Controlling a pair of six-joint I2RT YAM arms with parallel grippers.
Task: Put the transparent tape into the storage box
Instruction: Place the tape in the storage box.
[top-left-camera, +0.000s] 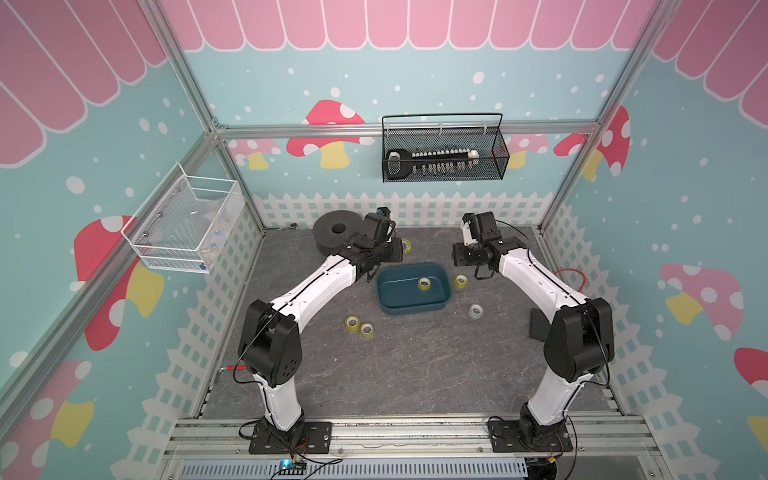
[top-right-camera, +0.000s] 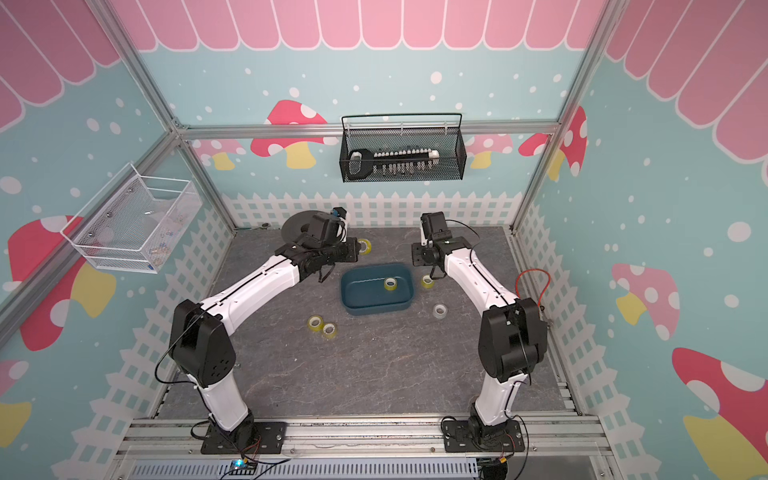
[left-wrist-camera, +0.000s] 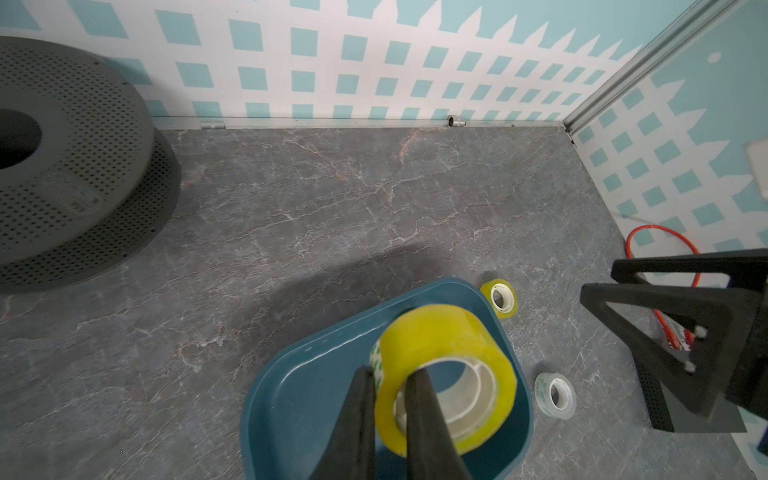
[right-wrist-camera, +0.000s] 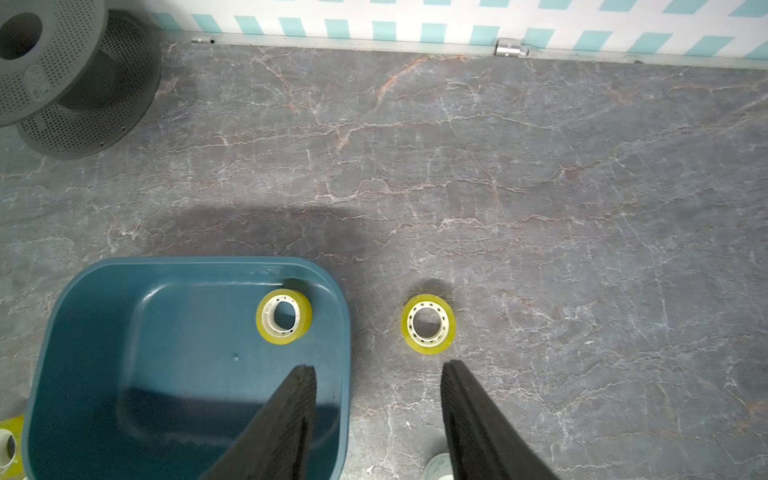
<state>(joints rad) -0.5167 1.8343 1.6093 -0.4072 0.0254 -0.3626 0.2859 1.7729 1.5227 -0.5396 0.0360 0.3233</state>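
My left gripper (left-wrist-camera: 392, 372) is shut on a yellow-tinted transparent tape roll (left-wrist-camera: 449, 332), one finger inside its core and one outside. It hangs over the far left end of the teal storage box (top-left-camera: 411, 308), and the roll shows in a top view (top-left-camera: 405, 245). A second roll (right-wrist-camera: 284, 316) lies inside the box by its right wall. A third roll (right-wrist-camera: 428, 324) lies on the table just right of the box. My right gripper (right-wrist-camera: 378, 365) is open and empty, above the box's right rim.
A whitish roll (top-left-camera: 475, 311) lies right of the box and two yellow rolls (top-left-camera: 353, 322) lie front left. A dark perforated spool (top-left-camera: 336, 230) sits at the back left. A black wire basket (top-left-camera: 444, 153) and a white mesh basket (top-left-camera: 187, 228) hang on the walls.
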